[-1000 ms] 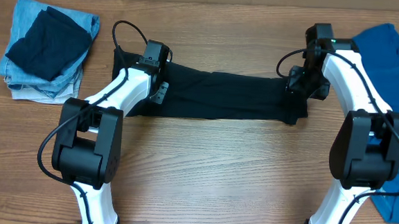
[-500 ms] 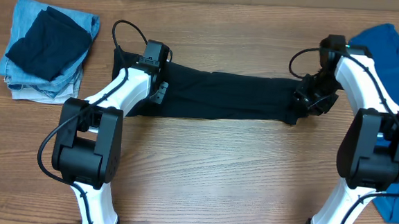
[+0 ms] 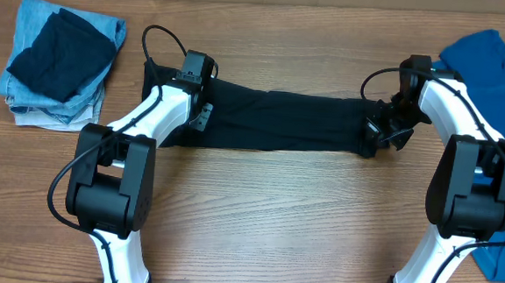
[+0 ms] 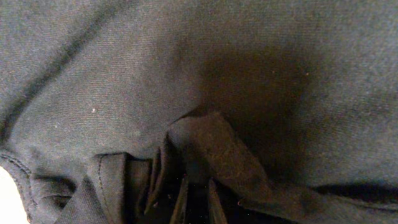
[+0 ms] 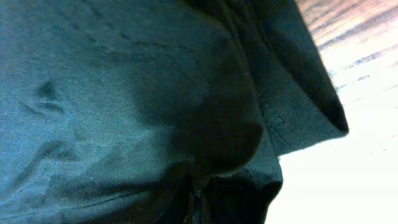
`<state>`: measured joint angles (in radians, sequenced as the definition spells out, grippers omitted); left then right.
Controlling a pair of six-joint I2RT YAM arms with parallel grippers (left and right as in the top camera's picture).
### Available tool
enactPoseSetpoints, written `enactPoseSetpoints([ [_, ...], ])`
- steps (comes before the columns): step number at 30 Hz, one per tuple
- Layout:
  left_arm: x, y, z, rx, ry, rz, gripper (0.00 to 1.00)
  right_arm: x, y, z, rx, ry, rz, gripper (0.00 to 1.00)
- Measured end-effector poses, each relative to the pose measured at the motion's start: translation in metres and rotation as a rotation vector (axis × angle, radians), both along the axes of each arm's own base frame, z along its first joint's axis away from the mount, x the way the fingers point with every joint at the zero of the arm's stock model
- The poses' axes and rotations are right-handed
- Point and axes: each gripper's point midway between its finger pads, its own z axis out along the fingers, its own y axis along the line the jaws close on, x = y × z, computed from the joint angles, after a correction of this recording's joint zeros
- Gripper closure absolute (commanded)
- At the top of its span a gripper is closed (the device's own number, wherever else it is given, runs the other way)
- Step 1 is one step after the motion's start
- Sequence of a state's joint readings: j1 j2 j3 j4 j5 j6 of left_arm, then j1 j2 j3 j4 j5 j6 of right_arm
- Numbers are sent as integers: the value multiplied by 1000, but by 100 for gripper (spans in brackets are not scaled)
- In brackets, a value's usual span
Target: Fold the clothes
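Where the two arms rise from the near edge of the counter (image 3: 265, 217), the left arm (image 3: 109, 181) and the right arm (image 3: 469, 194) each reach away from it, with a broad strip of bare wood between them. Just beyond that strip lies the black garment (image 3: 280, 121), drawn out into a long flat band running left to right across the middle of the counter.

The left hand (image 3: 203, 118) sits on the band's left end, where the cloth is wider and bunched beneath the arm. Its wrist view is filled with black fabric that gathers into several narrow pleats at the bottom centre. That hand is slightly open, not clamped.

The right hand (image 3: 378, 136) is at the band's right end, closed tight on the black garment. Its wrist view shows the cloth pulled down into a dark pinch at the bottom centre, with a stitched hem hanging off to the right over pale, brightly lit wood.

Farther back on the left, well apart from the band, rests a folded pile (image 3: 26, 101) of light blue denim pieces with a dark navy piece on top. At the far right a loose blue garment (image 3: 494, 64) spreads along the counter's right side, unfolded and partly hidden by the right arm.
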<state>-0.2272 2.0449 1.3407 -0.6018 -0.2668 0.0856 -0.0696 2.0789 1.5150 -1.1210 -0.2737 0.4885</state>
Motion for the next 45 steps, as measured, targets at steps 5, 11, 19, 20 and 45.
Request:
enactPoseSetpoints([
  [5, 0, 0, 0, 0, 1, 0, 83, 58, -5, 43, -28, -253, 181, 96],
  [11, 0, 0, 0, 2, 0, 0, 82, 53, -6, 42, -51, -309, 454, 96],
  [19, 0, 1, 0, 4, 0, 1, 82, 46, -24, 17, -158, -274, 492, 96],
  [20, 0, 1, 0, 4, 0, 1, 82, 43, -25, 12, -160, -266, 493, 96],
  [45, 1, 3, 1, 18, -4, 7, 57, 57, -66, 45, -405, -220, 394, 31],
])
